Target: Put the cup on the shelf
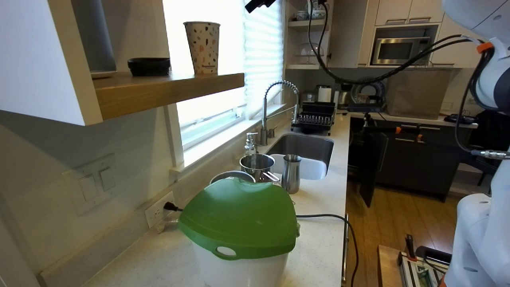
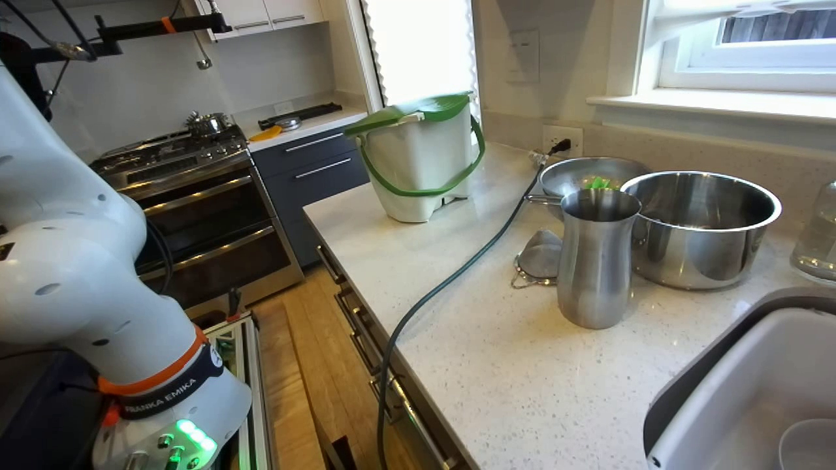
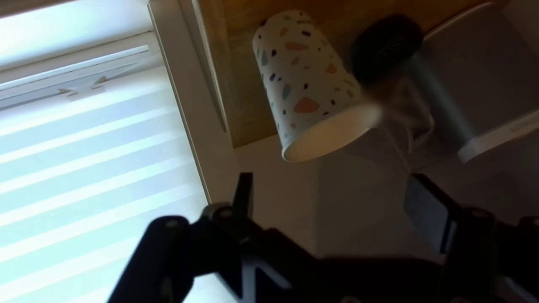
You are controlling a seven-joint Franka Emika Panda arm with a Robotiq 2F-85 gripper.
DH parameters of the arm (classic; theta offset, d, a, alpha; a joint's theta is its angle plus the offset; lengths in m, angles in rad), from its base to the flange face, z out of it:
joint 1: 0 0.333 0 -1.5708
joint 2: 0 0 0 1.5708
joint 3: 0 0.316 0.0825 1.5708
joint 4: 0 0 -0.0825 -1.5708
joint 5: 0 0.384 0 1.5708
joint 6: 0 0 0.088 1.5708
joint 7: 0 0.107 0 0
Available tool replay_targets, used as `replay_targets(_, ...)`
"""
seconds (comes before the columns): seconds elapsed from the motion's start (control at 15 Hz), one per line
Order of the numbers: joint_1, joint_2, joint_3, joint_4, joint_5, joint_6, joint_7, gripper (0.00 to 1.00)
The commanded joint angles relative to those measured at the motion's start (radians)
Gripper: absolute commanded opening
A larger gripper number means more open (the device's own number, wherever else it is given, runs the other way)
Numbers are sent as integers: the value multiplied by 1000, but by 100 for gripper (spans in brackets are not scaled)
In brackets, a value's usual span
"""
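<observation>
The beige speckled cup (image 1: 205, 48) stands upright on the light-wood shelf (image 1: 171, 95), close to its outer end. In the wrist view the cup (image 3: 305, 75) rests on the wood of the shelf (image 3: 248, 101), its open rim facing toward my gripper. My gripper (image 3: 330, 181) is open, its two fingers wide apart with nothing between them. The fingertips are off the cup, beyond its rim. In an exterior view only a small dark part, perhaps of the gripper, shows at the top edge above the window. Cup and shelf are out of view in the remaining exterior view.
A dark shallow bowl (image 1: 149, 66) and a grey upright object (image 1: 93, 38) stand on the shelf beside the cup. Below are a green-lidded bin (image 1: 243, 219), a metal canister (image 2: 597, 261), a steel pot (image 2: 702, 228) and a cable across the countertop (image 2: 496, 391). A window adjoins the shelf.
</observation>
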Motion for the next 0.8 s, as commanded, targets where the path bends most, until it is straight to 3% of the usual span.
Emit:
replay_targets(0.0, -13, -112, -30, -103, 59, -81, -78, 100)
replay_targets(0.73, -7, -316, -62, -417, 76, -39, -337, 100)
